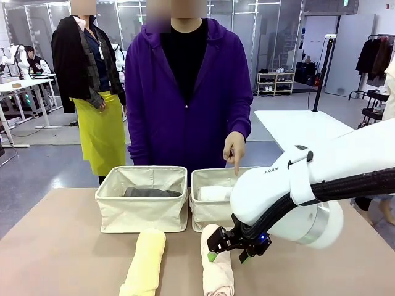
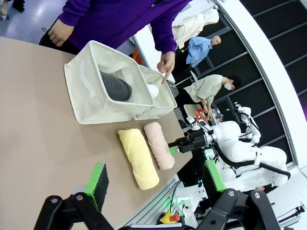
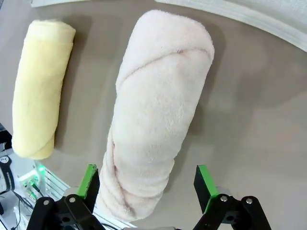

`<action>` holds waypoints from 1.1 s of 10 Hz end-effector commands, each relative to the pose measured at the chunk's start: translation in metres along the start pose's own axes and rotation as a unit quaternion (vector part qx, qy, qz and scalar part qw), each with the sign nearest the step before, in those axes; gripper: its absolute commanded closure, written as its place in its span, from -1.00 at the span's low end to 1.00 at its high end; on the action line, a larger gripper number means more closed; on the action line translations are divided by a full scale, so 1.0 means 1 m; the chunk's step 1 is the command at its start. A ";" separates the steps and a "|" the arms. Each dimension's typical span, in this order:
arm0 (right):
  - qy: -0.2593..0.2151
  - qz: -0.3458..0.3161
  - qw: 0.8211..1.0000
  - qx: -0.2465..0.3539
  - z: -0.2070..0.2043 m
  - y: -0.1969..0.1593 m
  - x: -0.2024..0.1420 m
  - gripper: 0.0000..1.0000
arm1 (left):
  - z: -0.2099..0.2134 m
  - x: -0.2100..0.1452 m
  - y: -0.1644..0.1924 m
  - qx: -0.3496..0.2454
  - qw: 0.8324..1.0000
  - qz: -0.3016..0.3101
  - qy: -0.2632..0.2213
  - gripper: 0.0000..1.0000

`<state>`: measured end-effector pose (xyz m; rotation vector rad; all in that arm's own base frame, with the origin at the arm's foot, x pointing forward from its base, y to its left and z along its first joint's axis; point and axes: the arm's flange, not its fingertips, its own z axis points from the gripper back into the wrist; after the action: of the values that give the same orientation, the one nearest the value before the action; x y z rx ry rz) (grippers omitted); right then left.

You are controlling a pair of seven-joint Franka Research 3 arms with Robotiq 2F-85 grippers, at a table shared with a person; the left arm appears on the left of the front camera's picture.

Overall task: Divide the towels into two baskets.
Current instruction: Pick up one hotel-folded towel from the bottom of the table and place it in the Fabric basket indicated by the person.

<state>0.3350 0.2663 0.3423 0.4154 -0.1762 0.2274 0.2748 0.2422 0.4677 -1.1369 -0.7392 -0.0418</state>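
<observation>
Two cream baskets stand side by side at the table's far edge. The left basket (image 1: pixel 139 216) (image 2: pixel 86 93) holds a dark grey towel (image 1: pixel 151 192) (image 2: pixel 115 86). The right basket (image 1: pixel 207 217) (image 2: pixel 159 108) holds a white towel (image 1: pixel 215 193) (image 2: pixel 152 90). In front of them lie a pale yellow towel (image 1: pixel 145 262) (image 2: pixel 139 159) (image 3: pixel 41 86) and a cream-beige towel (image 1: pixel 217 271) (image 2: pixel 159 143) (image 3: pixel 158 110). My right gripper (image 1: pixel 228 250) (image 2: pixel 175 147) (image 3: pixel 148 179) hangs open just above the beige roll's near half, one pad over the roll, the other off to its right. My left gripper (image 2: pixel 156 179) is open, high over the table, holding nothing.
A person in a purple hoodie stands at the far side, one hand (image 1: pixel 234 154) (image 2: pixel 166 64) pointing a finger down at the right basket. The right arm's white body (image 1: pixel 296 197) looms over the table's right half. The table's near edge is close to the towels' ends.
</observation>
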 end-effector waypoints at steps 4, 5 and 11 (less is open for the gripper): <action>-0.001 -0.018 1.000 0.015 -0.035 0.011 0.008 -1.00 | 0.003 0.000 -0.003 -0.007 1.000 0.003 -0.001 -1.00; 0.006 -0.018 1.000 0.020 -0.040 0.010 0.010 -1.00 | 0.003 0.000 -0.003 -0.007 1.000 0.003 -0.001 -1.00; 0.029 0.001 1.000 0.012 -0.043 0.004 0.010 0.02 | 0.003 0.000 -0.003 -0.007 1.000 0.003 -0.001 -1.00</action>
<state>0.3489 0.2894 0.3089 0.4315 -0.1247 0.2250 0.2748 0.2421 0.4677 -1.1370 -0.7391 -0.0418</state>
